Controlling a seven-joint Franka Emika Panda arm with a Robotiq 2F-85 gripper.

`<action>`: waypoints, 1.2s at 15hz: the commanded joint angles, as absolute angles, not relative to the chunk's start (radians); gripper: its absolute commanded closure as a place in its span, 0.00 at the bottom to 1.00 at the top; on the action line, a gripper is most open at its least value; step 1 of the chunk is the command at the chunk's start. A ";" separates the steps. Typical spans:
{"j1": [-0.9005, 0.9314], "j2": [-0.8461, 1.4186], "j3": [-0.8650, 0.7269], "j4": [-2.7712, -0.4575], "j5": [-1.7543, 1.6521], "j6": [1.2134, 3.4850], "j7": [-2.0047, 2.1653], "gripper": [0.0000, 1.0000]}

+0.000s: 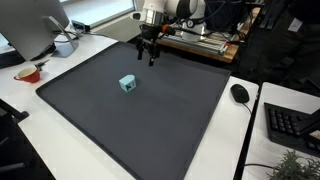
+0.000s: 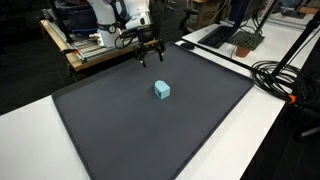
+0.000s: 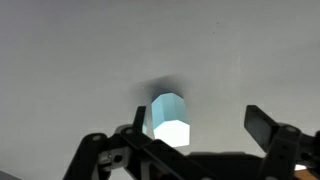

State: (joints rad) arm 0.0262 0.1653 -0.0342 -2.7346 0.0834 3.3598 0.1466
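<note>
A small light blue block (image 1: 127,83) lies on the dark grey mat (image 1: 150,115) near its middle; it also shows in the other exterior view (image 2: 162,90). My gripper (image 1: 148,52) hangs above the mat's far edge, well apart from the block, fingers spread and empty; it shows in the exterior view too (image 2: 150,55). In the wrist view the block (image 3: 170,118) sits on the mat ahead of the gripper (image 3: 200,130), beside the left finger, with nothing between the fingers.
A black mouse (image 1: 240,93) and a keyboard (image 1: 292,125) lie on the white table beside the mat. A red mug (image 1: 28,73) and a monitor (image 1: 35,25) stand at the other side. Cables (image 2: 285,75) run along the table. A rack (image 2: 95,45) stands behind the arm.
</note>
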 commanded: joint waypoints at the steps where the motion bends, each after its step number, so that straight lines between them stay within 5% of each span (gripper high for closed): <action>1: 0.025 0.305 -0.031 -2.650 0.114 3.435 0.144 0.00; 14: 0.049 0.457 -0.103 -2.462 0.106 3.360 0.083 0.00; 18: 0.021 0.468 -0.077 -2.438 0.079 3.306 0.073 0.11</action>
